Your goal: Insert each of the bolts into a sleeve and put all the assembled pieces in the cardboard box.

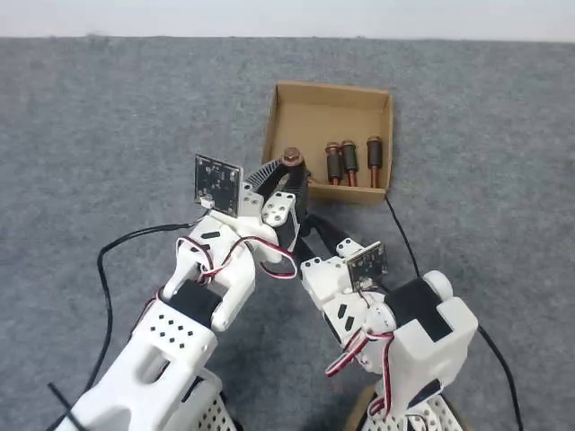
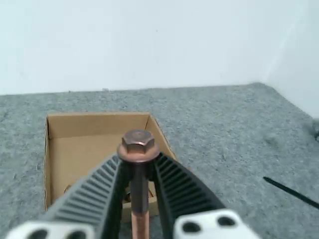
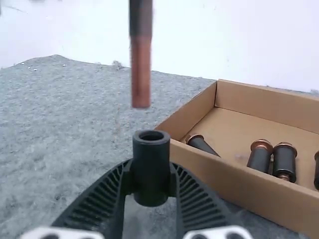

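My left gripper (image 2: 137,167) is shut on a copper bolt (image 2: 135,145), head up and shank hanging down, beside the near wall of the cardboard box (image 1: 286,115). My right gripper (image 3: 150,175) is shut on a black sleeve (image 3: 150,164), held upright with its bore facing up. The bolt's shank (image 3: 141,64) hangs just above the sleeve's opening without touching it, slightly off its centre. In the high view the left gripper (image 1: 289,176) and bolt head (image 1: 291,159) sit over the right gripper (image 1: 305,235), hiding the sleeve.
Assembled bolt-and-sleeve pieces (image 1: 349,161) lie side by side in the box, also seen in the right wrist view (image 3: 273,159). Grey carpet (image 1: 108,135) covers the table around the box. Black cables (image 1: 135,238) trail near both arms.
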